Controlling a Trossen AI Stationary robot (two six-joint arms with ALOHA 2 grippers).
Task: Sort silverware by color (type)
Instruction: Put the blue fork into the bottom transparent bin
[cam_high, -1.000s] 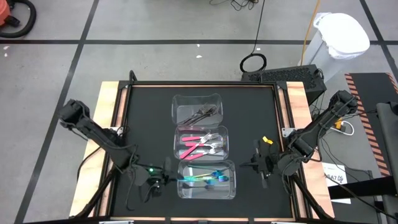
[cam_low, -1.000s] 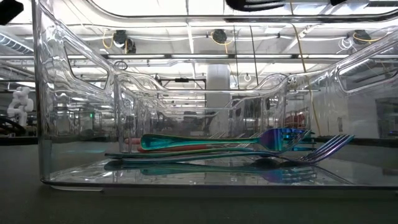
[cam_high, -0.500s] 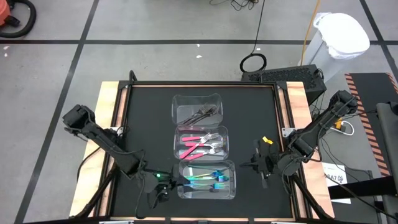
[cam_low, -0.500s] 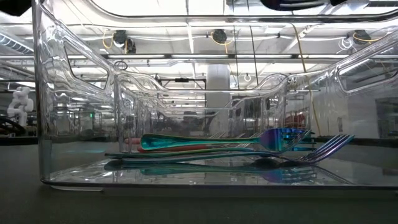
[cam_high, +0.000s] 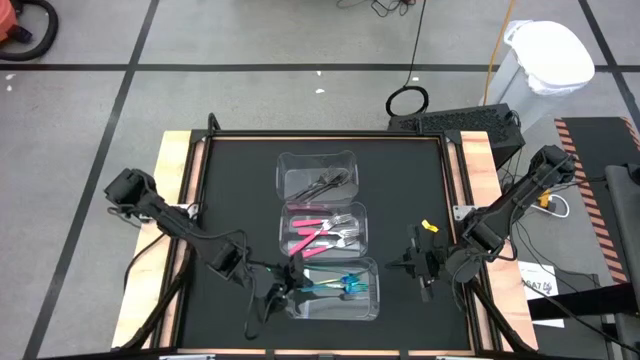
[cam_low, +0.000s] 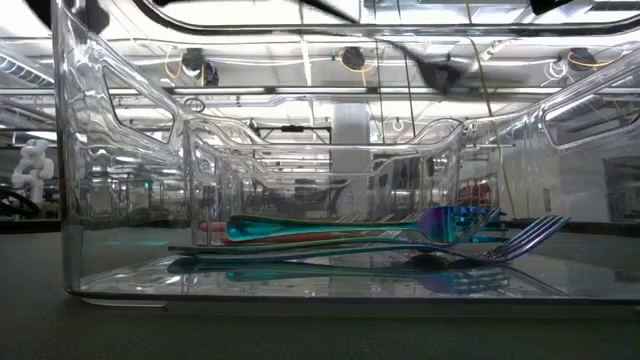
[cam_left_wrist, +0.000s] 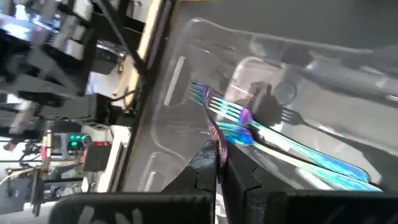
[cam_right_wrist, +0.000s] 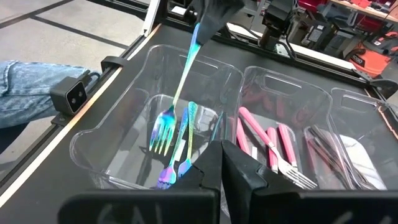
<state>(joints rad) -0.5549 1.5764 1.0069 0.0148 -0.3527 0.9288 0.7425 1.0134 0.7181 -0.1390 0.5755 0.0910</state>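
left gripper (cam_high: 285, 283) clamped on teal fork (cam_right_wrist: 177, 93) by its handle end, lower centre of high view | fork hangs tines-down, long axis steep, over near container (cam_high: 366, 305) holding other teal forks (cam_high: 340, 287) | right gripper (cam_high: 415, 262) shut, empty, lower right

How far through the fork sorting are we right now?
Nearly done. The dark forks, pink forks and teal forks each lie in their own clear container. The left gripper holds one teal fork over the teal bin, jaws shut on it. No loose forks show; the right gripper waits.
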